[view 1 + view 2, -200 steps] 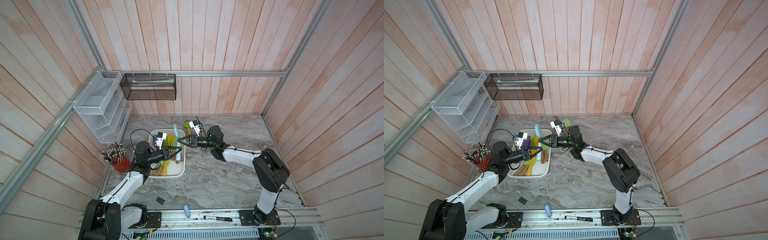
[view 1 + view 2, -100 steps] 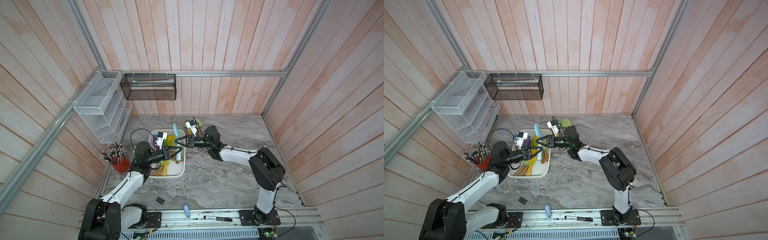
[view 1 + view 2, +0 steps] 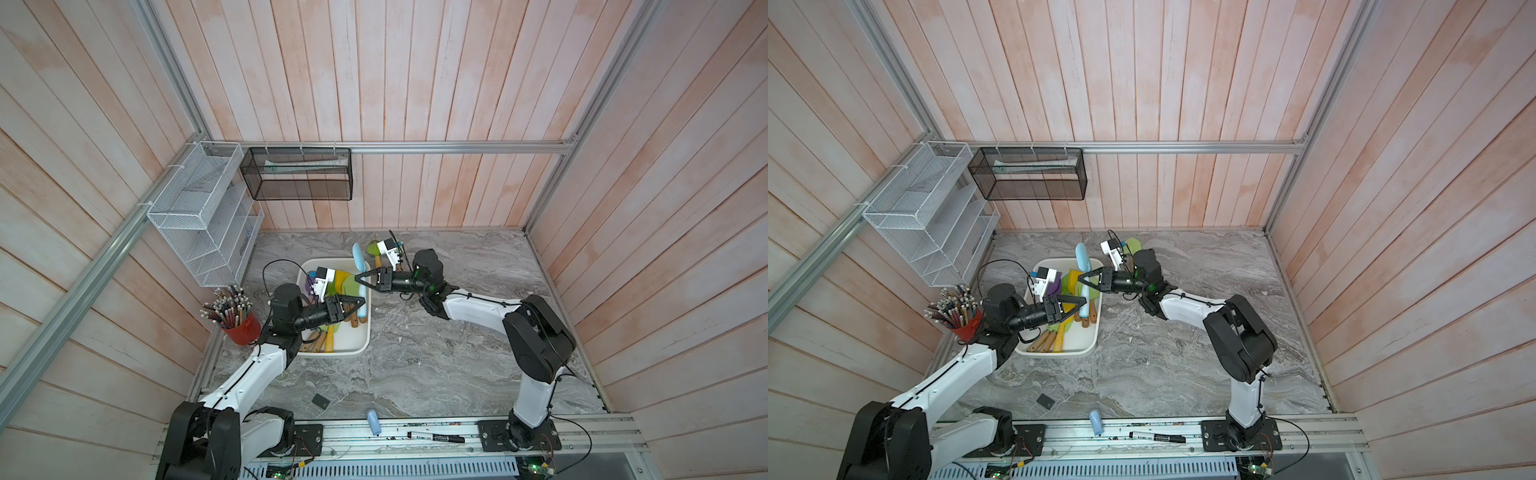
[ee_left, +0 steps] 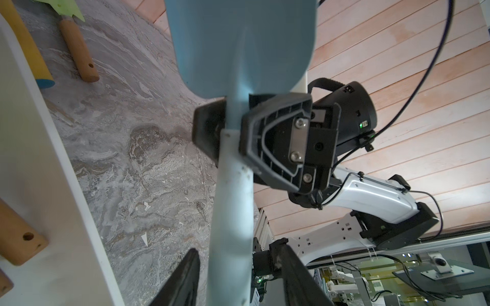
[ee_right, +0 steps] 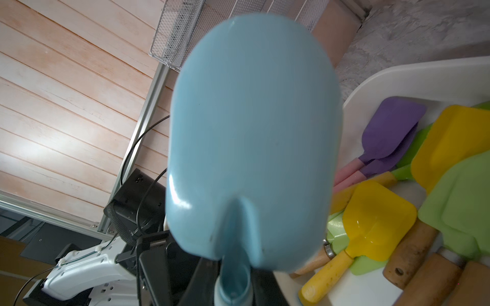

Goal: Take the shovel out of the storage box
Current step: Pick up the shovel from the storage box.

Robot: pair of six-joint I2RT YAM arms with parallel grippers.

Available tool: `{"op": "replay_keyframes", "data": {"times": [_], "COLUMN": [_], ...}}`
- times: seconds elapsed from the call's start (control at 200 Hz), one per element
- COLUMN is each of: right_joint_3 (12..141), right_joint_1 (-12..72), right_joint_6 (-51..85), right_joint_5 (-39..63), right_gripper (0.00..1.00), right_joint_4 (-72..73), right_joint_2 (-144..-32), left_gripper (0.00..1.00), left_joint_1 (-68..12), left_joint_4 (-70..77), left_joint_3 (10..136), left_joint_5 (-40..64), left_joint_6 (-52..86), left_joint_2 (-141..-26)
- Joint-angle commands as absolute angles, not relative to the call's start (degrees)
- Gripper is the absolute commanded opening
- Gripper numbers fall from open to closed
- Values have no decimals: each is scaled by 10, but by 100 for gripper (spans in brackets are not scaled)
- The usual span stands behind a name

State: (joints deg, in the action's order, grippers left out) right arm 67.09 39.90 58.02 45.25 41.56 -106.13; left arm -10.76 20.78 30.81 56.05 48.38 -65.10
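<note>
blue shovel (image 4: 238, 53) is being pinched mid-frame by the right hand (image 4: 233, 127), handle being straddled by the spread left hand (image 4: 238, 251)

Pale pink plank walls (image 3: 415, 75) enclose a grey marbled desk (image 3: 457, 365) on three sides. A white wire rack (image 3: 199, 216) and a black mesh basket (image 3: 299, 176) hang by its far left corner.
</note>
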Motion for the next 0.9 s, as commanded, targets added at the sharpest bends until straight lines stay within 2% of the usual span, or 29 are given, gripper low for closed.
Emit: {"op": "replay_keyframes", "data": {"times": [0.0, 0.175, 0.35, 0.495, 0.895], "right_joint_3": [663, 659, 693, 730, 850], "right_joint_1": [381, 343, 296, 268, 213], "right_joint_6": [558, 535, 471, 405, 319], "right_joint_5": [441, 430, 378, 282, 175], "right_gripper": [13, 14, 14, 14, 14], "right_joint_4": [402, 358, 214, 90, -53], "right_joint_2": [-1028, -1006, -998, -991, -1064], "left_gripper": [52, 52, 53, 53, 53], "left_joint_1": [-104, -104, -104, -106, -113], "left_joint_4": [169, 50, -35, -78, -142], "left_joint_3": [327, 360, 382, 387, 393], "left_joint_5": [546, 488, 416, 369, 294], "left_joint_6": [443, 366, 319, 298, 262], "left_joint_2": [-640, -637, -636, -637, -629]}}
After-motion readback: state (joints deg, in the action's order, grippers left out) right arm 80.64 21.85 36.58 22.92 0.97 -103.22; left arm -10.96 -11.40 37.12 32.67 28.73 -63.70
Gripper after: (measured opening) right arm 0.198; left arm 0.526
